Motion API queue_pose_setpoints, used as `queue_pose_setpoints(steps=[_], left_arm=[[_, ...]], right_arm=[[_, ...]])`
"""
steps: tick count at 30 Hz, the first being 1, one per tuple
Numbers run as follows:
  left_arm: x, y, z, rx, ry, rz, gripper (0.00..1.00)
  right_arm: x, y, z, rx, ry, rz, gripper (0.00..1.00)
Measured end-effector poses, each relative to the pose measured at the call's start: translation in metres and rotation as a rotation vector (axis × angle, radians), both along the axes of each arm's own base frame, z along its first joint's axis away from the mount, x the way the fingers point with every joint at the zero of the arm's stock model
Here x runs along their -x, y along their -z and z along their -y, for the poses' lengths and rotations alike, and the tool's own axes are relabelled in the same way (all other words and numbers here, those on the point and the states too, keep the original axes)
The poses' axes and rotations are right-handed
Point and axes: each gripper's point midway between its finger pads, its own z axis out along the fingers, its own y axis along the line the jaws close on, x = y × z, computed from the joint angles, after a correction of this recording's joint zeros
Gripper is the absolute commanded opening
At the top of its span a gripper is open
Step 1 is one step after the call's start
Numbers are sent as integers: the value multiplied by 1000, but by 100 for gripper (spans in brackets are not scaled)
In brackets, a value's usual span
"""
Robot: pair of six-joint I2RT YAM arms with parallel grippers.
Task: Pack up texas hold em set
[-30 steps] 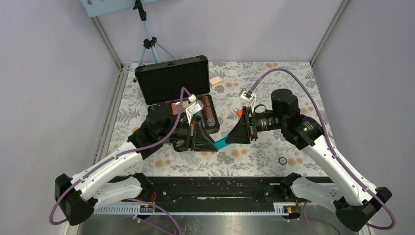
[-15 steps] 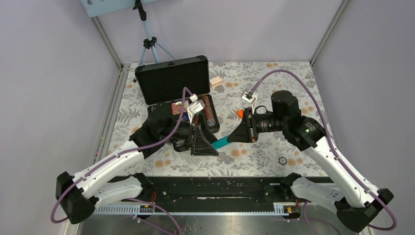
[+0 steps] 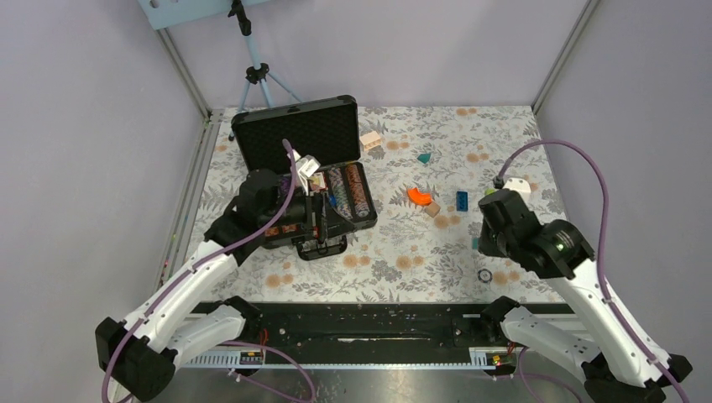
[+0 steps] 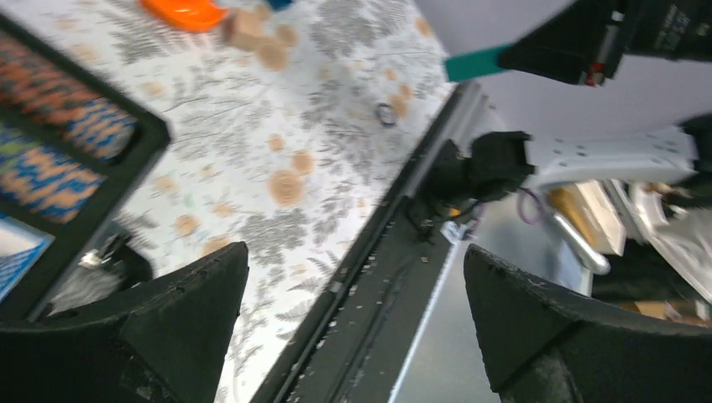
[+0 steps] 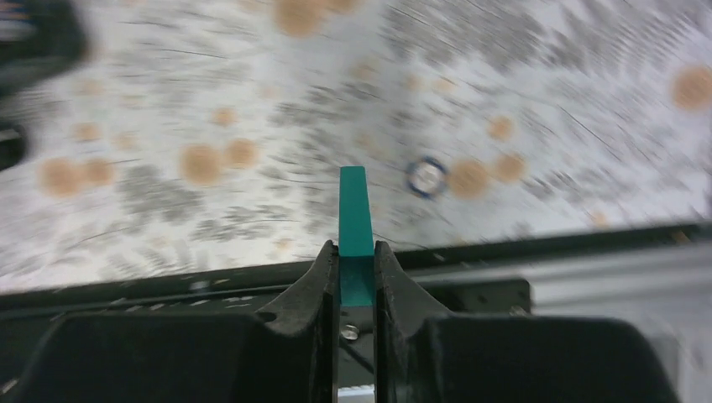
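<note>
The texas hold em set's black case (image 3: 294,134) lies open at the back left, with rows of striped chips (image 3: 353,191) in its base. My left gripper (image 3: 323,227) hovers over the case's near edge, open and empty (image 4: 354,252); the chips (image 4: 59,126) show at that view's left. My right gripper (image 3: 475,243) sits at the right near the front edge, shut on a flat teal block (image 5: 355,214). A small round disc (image 5: 426,177) lies on the cloth just beyond that block, and also shows from above (image 3: 484,274).
An orange curved block (image 3: 419,196), a blue block (image 3: 463,200) and a wooden cube (image 3: 432,210) lie mid-table. A small teal piece (image 3: 425,157) and wooden blocks (image 3: 370,140) sit farther back. A tripod (image 3: 252,71) stands behind the case. The black rail (image 3: 369,323) runs along the near edge.
Both grippers met at the teal block mid-table. The left one opened and pulled back over the case. The right arm swung right with the block.
</note>
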Motion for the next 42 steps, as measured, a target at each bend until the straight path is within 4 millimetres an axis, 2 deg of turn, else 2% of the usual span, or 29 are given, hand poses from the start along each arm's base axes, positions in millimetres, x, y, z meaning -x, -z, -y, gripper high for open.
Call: queue_pose_setpoints(steps=[2,6,11,15,18,23,27,42], left_arm=[[-10,9,-11,-51,-72,3,99],[-29,18,-36,-130,-243,15,99],[-42,28,-53,-190,-355,12,99],[-48,34,-62,-232,-411,17,99],[-51,35,-67,-242,-437,29,99],[-50,37,-72,-255,-459,52,99],[-50,38,-74,-267,-468,69,99],[-52,39,-77,-289,-473,91,99]], right_arm=[[10,18,27,107,119,-69,0],[26,50,66,231,300,-186,0],[25,58,95,341,460,-287,0],[15,65,96,402,496,-359,0],[4,82,91,396,540,-370,0],[9,109,97,449,603,-417,0],[12,123,102,485,639,-447,0],[-11,154,94,494,670,-477,0]])
